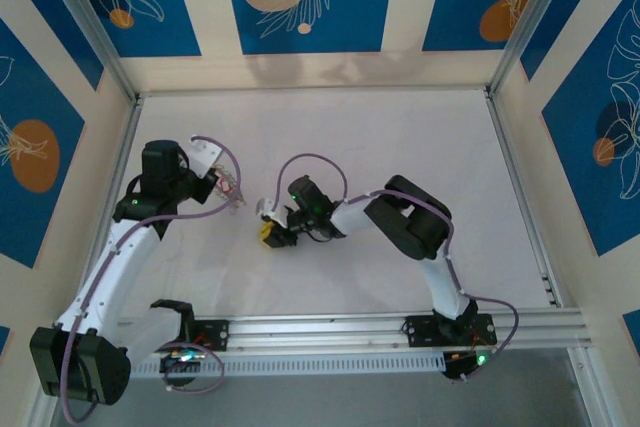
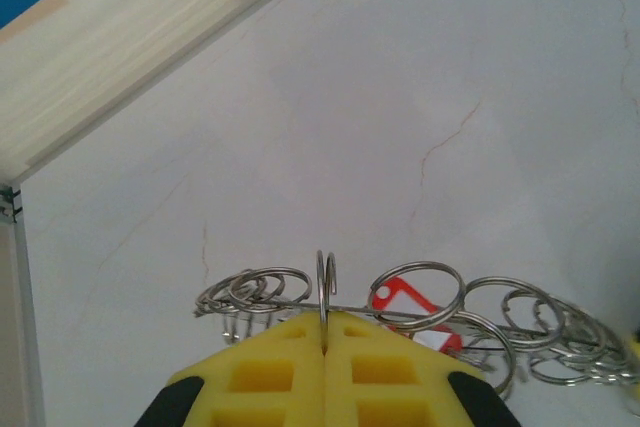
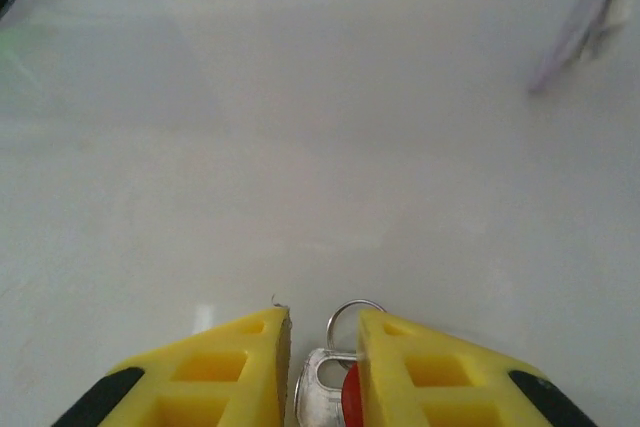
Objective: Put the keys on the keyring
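Top view: left gripper (image 1: 228, 190) sits over the left-middle of the bench (image 1: 400, 137), well in from the left edge. It has a small pale and red bundle at its tip, too small to make out. Right gripper (image 1: 268, 231) is low over the bench just left of centre. It is near the left gripper but apart from it, with its yellow tips pointing toward the left edge.

Left wrist view: left gripper (image 2: 326, 319) has its yellow fingers (image 2: 270, 372) pressed together and clamped on the keyring (image 2: 326, 277). The keyring is a thin wire ring standing upright, edge-on, out of the seam between the pads. A cluster of wire rings (image 2: 250, 289) fans out to the left of it, and more rings (image 2: 545, 332) trail off to the right. The whole cluster is linked or overlapping, and I cannot tell which. A red and white tag shows through one ring just right of the fingers. Pale bench lies behind, with a cream side wall (image 2: 130, 57) at upper left.

Right wrist view: right gripper (image 3: 323, 312) has its fingers (image 3: 420, 367) a little apart. A silver key (image 3: 318, 392) sits in the gap, its red head (image 3: 352, 399) against the right-hand pad. A small ring (image 3: 355, 309) pokes out past the tips. Only a thin sliver shows between the key and the other pad, so I cannot tell whether the key is pinched or loose. Bare bench lies ahead.
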